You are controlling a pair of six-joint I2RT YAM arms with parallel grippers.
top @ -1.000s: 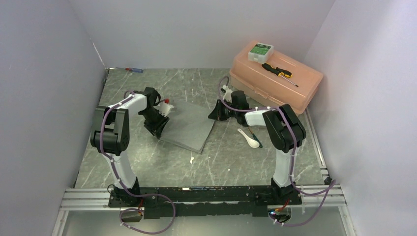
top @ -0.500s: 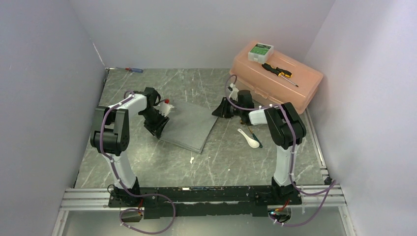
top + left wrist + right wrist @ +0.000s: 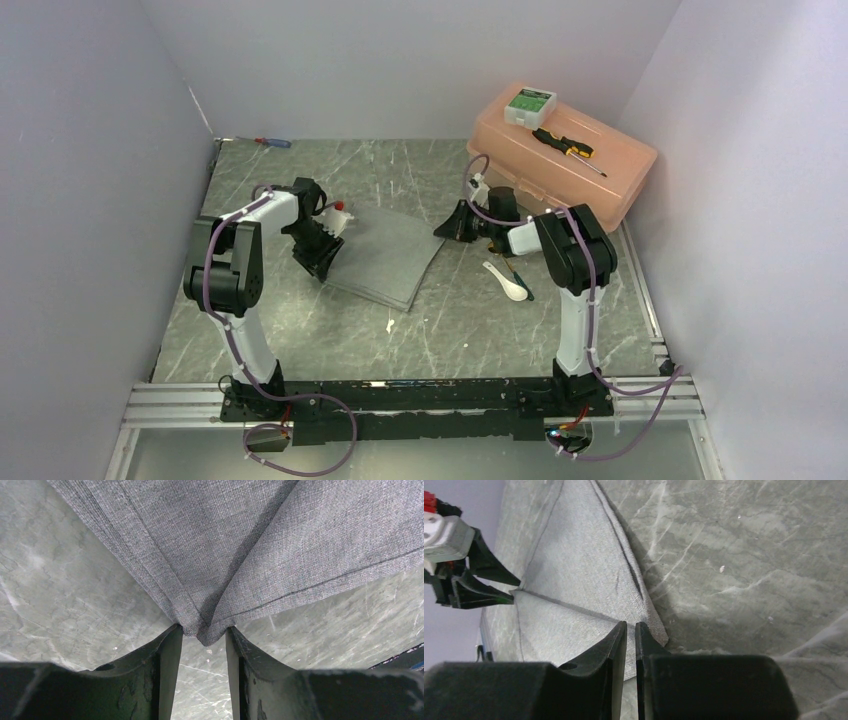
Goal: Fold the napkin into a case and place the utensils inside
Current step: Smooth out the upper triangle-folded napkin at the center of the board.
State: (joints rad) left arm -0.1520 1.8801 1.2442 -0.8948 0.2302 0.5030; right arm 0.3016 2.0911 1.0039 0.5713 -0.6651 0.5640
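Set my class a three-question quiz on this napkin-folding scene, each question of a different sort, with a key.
1. True or false: the white spoon lies on the napkin.
2. What rests on the lid of the pink box? A a black-and-yellow screwdriver; B a fork; C a cup.
3. Fill in: a bunched napkin corner shows plainly between the fingers of the ___ gripper.

Key
1. False: it lies on the table, to the right of the napkin.
2. A.
3. Left: the left gripper has the corner between its fingers.
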